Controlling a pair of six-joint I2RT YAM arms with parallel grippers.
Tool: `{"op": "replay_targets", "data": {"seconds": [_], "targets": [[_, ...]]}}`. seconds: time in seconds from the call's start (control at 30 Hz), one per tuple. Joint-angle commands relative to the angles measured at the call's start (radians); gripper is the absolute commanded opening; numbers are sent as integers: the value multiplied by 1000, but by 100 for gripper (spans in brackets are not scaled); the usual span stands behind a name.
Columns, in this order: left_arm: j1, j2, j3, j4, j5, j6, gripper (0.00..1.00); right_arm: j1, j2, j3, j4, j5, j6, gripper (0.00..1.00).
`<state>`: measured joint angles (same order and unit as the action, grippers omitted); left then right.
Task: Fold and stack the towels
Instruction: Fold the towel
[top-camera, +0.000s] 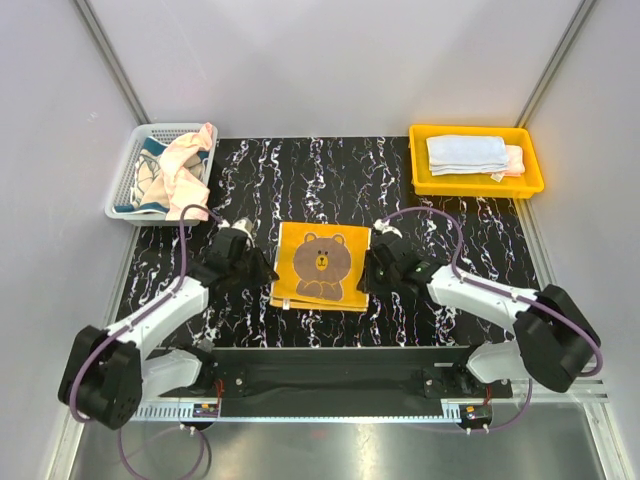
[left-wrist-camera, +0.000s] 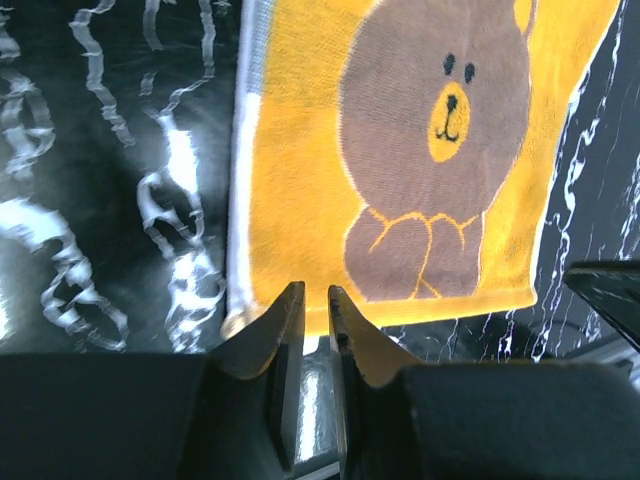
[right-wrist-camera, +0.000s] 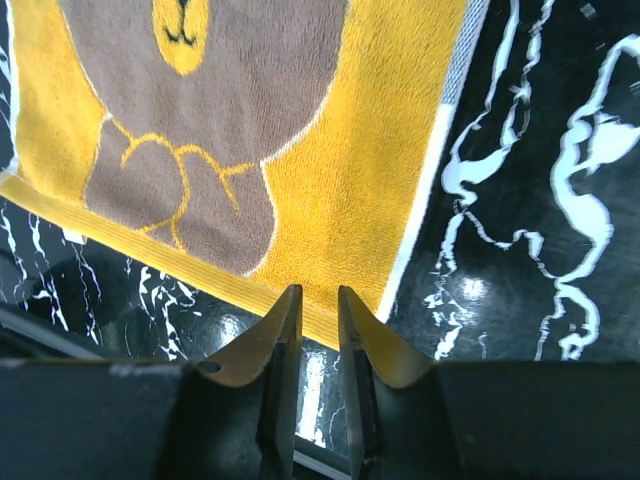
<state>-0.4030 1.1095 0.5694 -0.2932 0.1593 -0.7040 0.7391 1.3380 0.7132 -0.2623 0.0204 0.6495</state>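
An orange towel with a brown bear (top-camera: 322, 265) lies flat in the middle of the black marbled table. My left gripper (top-camera: 262, 268) hovers at its left near corner, jaws a little open with nothing between them (left-wrist-camera: 310, 292). My right gripper (top-camera: 368, 272) is at the towel's right near corner, also slightly open and empty (right-wrist-camera: 312, 292). The towel (left-wrist-camera: 400, 150) fills the middle of the left wrist view, and its near edge (right-wrist-camera: 330, 200) runs just ahead of the right fingertips. A pink towel (top-camera: 186, 165) and a cream-teal towel (top-camera: 150, 178) are heaped in the white basket (top-camera: 122, 190). A folded pale blue towel (top-camera: 465, 152) lies in the yellow tray (top-camera: 475, 186).
The basket stands at the table's back left corner and the tray at the back right. A pink folded cloth (top-camera: 514, 160) peeks out beside the pale blue towel. Grey walls close in on both sides, and the arms' mounting rail (top-camera: 340, 385) runs along the near edge.
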Motion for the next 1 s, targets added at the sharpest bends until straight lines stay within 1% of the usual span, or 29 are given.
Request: {"op": "replay_targets", "data": {"seconds": [0.0,0.03,0.07,0.2,0.3,0.4,0.5,0.6,0.63,0.67,0.7,0.83,0.9,0.97], "targets": [[-25,67,23,92,54,9,18,9,26,11,69,-62,22,27],[-28,84,-14,117,66,5,17,11,27,-16,81,-74,33,26],[-28,87,-14,124,66,-3,17,13,27,-33,86,-74,38,26],[-31,87,-141,169,51,-63,12,11,-2,-118,109,-83,68,26],[-33,99,-187,201,39,-90,10,13,6,-164,161,-117,91,27],[-34,111,-200,215,32,-104,9,16,47,-178,175,-126,110,25],[-51,110,-204,209,23,-115,8,14,47,-182,166,-109,116,25],[-72,72,-229,195,2,-150,8,14,7,-179,106,-67,121,27],[-76,43,-235,187,-6,-158,7,14,-19,-176,53,-32,121,27],[-77,27,-244,163,-10,-164,7,14,-34,-169,25,-27,119,27],[-80,7,-249,151,-15,-176,8,13,-51,-164,-29,10,116,29],[-91,-91,-256,82,-21,-201,8,14,-146,-141,-132,71,119,31],[-95,-134,-241,33,-18,-195,11,13,-168,-129,-164,84,116,32],[-95,-148,-204,-19,-21,-177,16,14,-194,-106,-181,76,107,37]]}}
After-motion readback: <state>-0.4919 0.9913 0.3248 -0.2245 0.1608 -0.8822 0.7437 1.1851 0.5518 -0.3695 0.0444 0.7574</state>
